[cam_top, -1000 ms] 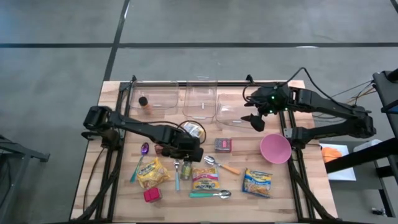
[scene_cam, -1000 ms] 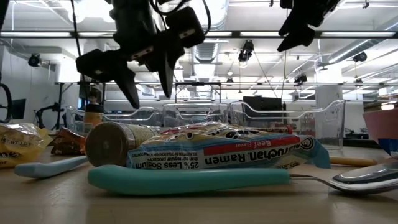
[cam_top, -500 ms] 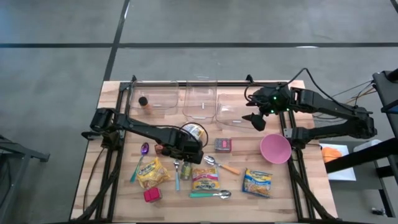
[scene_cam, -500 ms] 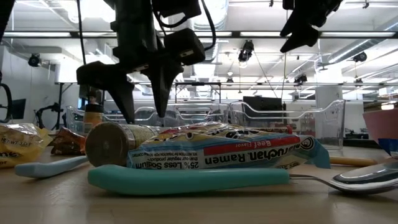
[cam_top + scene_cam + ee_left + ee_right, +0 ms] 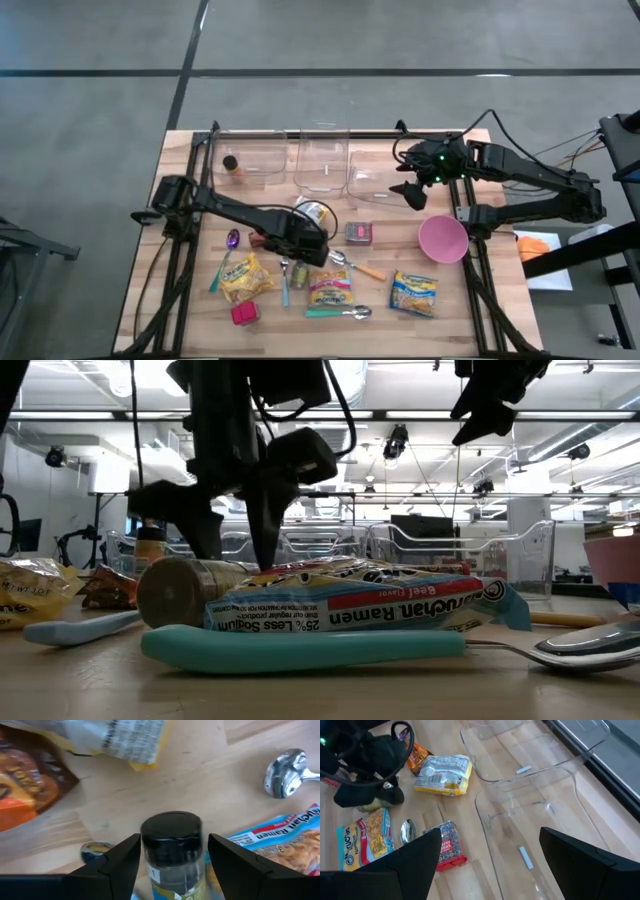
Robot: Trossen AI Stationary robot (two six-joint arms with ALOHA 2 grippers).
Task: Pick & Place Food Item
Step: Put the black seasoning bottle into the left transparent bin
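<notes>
Black-capped spice jar (image 5: 171, 851) lies between the spread, non-touching fingers of the left gripper (image 5: 172, 857). Right gripper (image 5: 411, 193) hovers open over the far-right clear bin (image 5: 372, 178).

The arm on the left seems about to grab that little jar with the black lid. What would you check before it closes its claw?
1. Left gripper open: ok, its fingers stand apart.
2. Jar between the fingers: ok, black lid centred in the gap.
3. Fingers low enough on the jar: cannot tell.
4. Neighbours out of the fingers' way: cannot tell; the ramen packet lies close to one finger.
5. Right gripper out of the way: ok, open, hanging over the clear bins.
</notes>
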